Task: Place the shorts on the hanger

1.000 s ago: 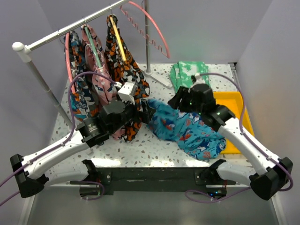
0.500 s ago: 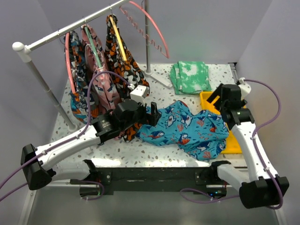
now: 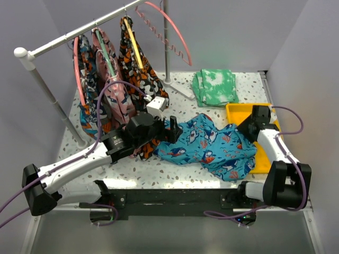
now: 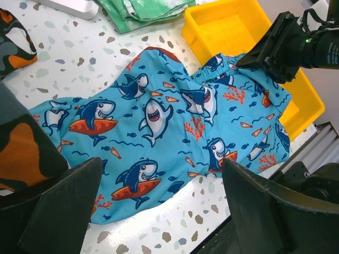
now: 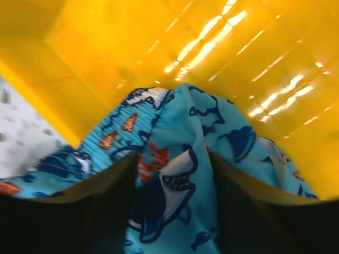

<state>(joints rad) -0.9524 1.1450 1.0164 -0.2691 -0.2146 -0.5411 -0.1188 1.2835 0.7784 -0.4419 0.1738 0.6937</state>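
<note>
The turquoise shark-print shorts (image 3: 212, 145) lie spread on the table, their right edge lapping into the yellow tray. My left gripper (image 3: 172, 129) hovers open over their left end; in the left wrist view its jaws (image 4: 161, 211) straddle the lower hem of the shorts (image 4: 159, 111) without touching. My right gripper (image 3: 248, 127) is down at the shorts' right edge. In the right wrist view it (image 5: 169, 180) has closed in on a raised fold of the shorts (image 5: 159, 127). The coral-pink hanger (image 3: 172, 29) hangs empty on the rack at the back.
A yellow tray (image 3: 243, 108) sits at the right edge. Folded green tie-dye cloth (image 3: 214, 86) lies behind the shorts. The clothes rack (image 3: 79, 33) carries other patterned shorts (image 3: 140, 69) close behind my left arm; its post foot (image 3: 177, 87) stands mid-table.
The shorts went from bunched to spread flat. My right gripper let go at their middle, drew back right and came down on the edge by the tray. My left gripper shifted slightly right.
</note>
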